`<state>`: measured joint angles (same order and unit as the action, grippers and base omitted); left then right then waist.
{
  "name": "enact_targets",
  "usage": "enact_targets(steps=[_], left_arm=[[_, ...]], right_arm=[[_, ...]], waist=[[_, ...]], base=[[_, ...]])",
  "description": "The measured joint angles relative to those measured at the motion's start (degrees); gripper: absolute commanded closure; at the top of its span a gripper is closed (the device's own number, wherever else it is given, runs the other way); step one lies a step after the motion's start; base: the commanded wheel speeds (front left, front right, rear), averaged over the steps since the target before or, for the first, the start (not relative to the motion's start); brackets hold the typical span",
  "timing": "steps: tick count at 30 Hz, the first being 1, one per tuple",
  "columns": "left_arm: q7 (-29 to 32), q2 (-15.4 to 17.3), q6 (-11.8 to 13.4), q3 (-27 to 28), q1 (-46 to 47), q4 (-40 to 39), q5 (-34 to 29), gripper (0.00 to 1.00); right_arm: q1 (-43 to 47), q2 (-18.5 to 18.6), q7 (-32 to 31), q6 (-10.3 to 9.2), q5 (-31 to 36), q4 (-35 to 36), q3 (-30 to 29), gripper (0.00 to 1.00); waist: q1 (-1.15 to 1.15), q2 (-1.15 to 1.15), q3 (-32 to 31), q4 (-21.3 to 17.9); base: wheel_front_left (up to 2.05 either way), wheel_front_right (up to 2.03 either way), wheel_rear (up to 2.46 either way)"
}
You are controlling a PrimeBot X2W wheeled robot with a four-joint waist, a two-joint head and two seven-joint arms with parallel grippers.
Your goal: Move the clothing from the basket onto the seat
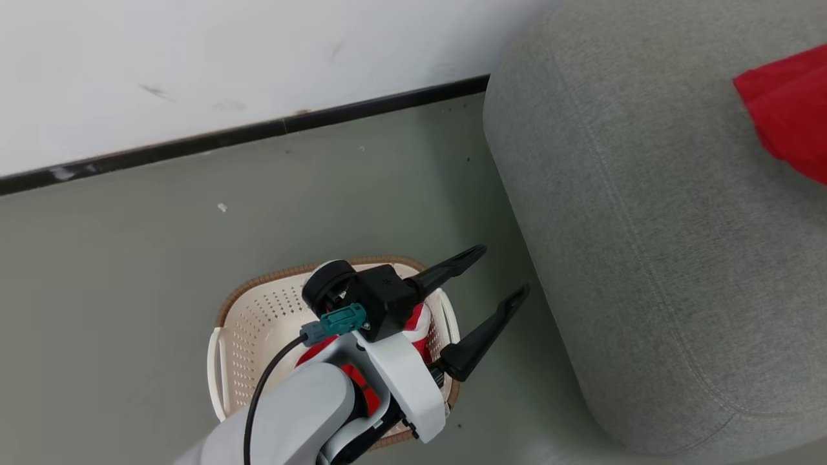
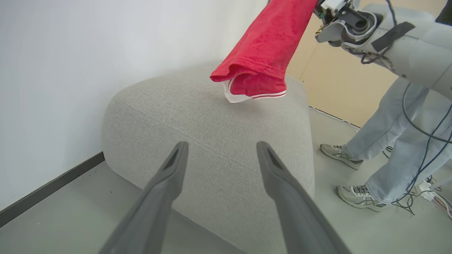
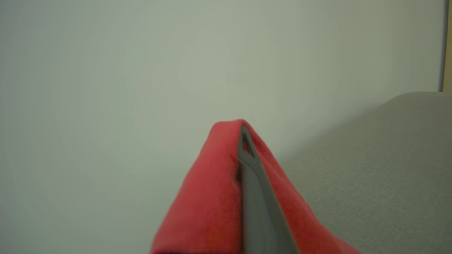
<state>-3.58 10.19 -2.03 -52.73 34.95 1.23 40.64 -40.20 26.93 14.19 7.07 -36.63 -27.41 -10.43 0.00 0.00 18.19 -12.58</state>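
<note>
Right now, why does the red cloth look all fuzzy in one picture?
Right wrist view: the clothing sits so near the lens, pinched in the right gripper, that it blurs; left wrist view: it looks sharp, with a soft shadow on the seat.

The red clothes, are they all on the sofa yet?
Not yet. One red garment is out of the basket. The right gripper, jaws shut on it, holds it over the seat, lower end about touching. More red clothing lies in the basket under the open left gripper.
</note>
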Motion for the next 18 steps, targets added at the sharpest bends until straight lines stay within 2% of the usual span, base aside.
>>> enact_targets(steps=[12, 18], left_arm=[[1.07, 0.53, 0.35, 0.01, 3.34, -1.96, -0.99, 0.00], [1.24, 0.55, -0.19, 0.26, 5.63, -2.16, -1.47, 0.00]], right_arm=[[-2.65, 0.98, 0.01, 0.00, 0.83, -6.84, 2.86, 1.00], [-2.19, 2.87, -1.38, 0.00, 1.56, -10.53, 7.45, 1.00]], waist=[[0.00, 0.00, 6.11, 2.43], [0.00, 0.00, 9.06, 3.31]], base=[[0.00, 0.00, 0.00], [0.00, 0.00, 0.00]])
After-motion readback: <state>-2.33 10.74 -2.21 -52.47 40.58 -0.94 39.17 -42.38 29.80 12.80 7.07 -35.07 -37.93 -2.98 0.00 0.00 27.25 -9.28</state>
